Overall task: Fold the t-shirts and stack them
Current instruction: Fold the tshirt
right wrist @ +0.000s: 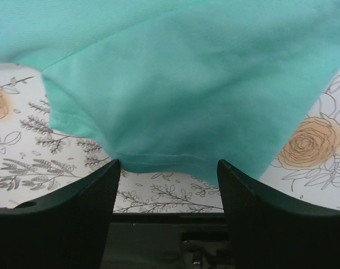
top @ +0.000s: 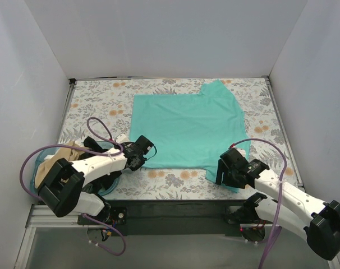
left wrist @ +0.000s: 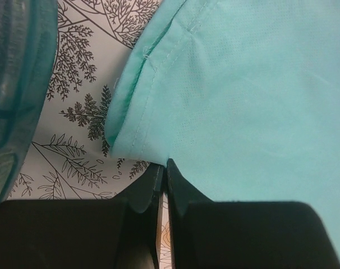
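The teal-green t-shirt lies spread flat on the floral table. My left gripper is at its near-left corner. In the left wrist view its jaws are shut, with the shirt's near hem pinched at the very tips. My right gripper is open at the near-right sleeve. In the right wrist view the sleeve's hem lies between the spread fingers, which rest low on the table. The tan-beige t-shirt lies bunched in the basket at the left.
The translucent blue basket stands at the table's near-left corner, just left of my left gripper, and its wall shows in the left wrist view. White walls enclose the table. The table's near edge is right behind my right fingers.
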